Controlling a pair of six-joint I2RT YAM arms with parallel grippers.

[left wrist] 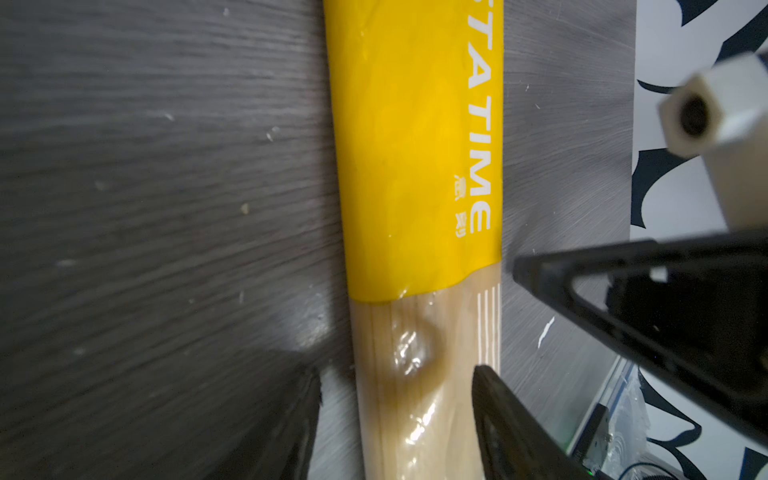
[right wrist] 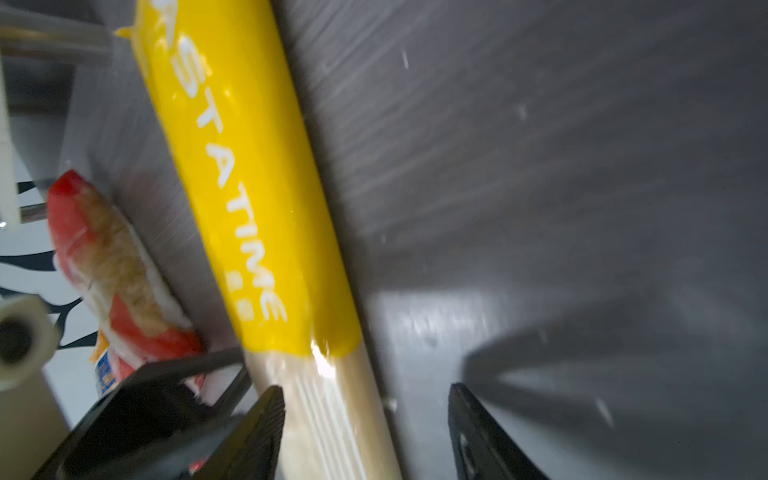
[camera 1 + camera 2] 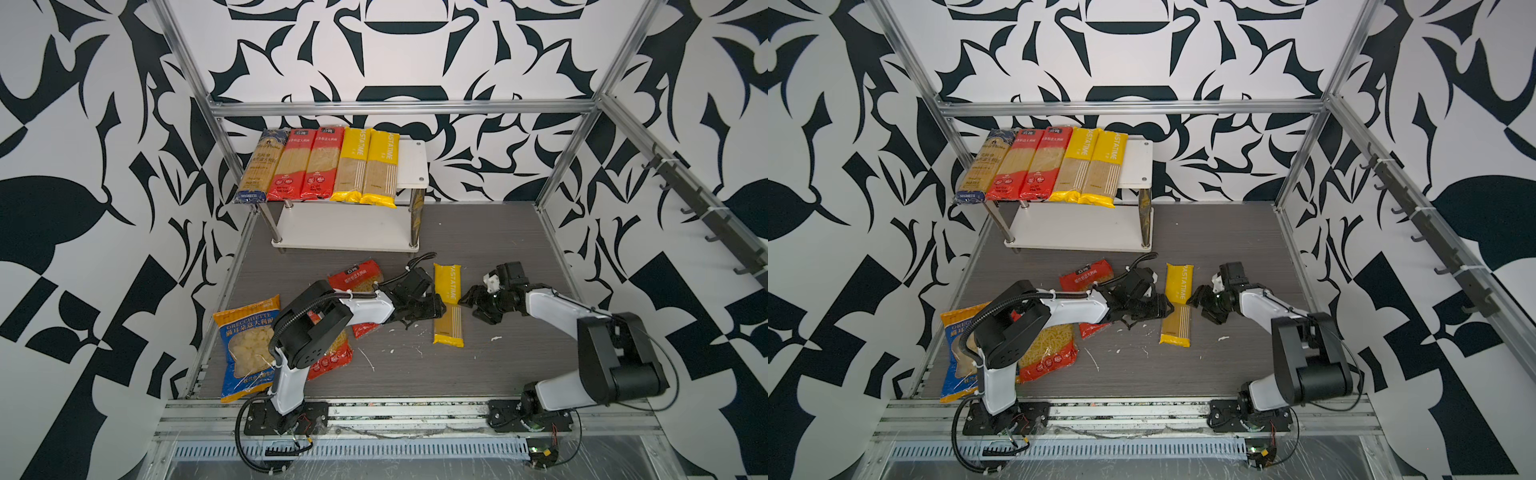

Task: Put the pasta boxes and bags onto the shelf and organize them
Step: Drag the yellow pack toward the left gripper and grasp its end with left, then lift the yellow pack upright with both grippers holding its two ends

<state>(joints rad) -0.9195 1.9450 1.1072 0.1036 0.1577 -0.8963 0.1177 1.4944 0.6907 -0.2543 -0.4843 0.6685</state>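
Though ungripped, yellow packet [image 3: 447,280] between both pairs of spread jaws.

A dark grey wood-grain bench [image 3: 498,249] fills the floor of the cell, scattered with small white scraps [image 3: 496,338] and a longer white streak [image 3: 368,359] near its middle. 3 walls [image 3: 83,166] printed with a bold black-and-white leaf pattern close it in. A silver metal frame [image 3: 399,109] runs across the back wall, with 2 slanted posts rising from its ends. A dark rack of hooks [image 3: 702,208] runs along the right-hand wall. At the front edge lie silver rails [image 3: 415,409], and below them a long slotted grey strip [image 3: 374,449].
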